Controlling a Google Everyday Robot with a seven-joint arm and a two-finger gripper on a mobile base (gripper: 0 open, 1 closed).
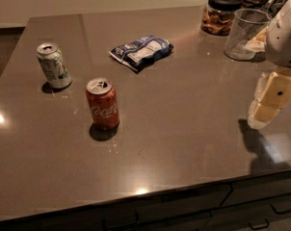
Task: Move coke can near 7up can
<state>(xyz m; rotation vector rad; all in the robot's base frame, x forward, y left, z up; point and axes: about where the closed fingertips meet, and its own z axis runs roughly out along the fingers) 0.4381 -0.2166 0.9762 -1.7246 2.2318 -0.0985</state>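
Claw [262, 115] hangs at right, tilted downward — fully open — far from coke can [102, 104]

The coke can [102, 104] is showing white Coca-Cola script on its red side, facing us as it is standing on the bench [184, 129]. The 7up can [53, 65] is wearing green markings and the blue-and-white packet [141, 52] is carrying print, neither reading clearly. The end effector [261, 115] is hanging over the bench's right side, lettering unreadable.
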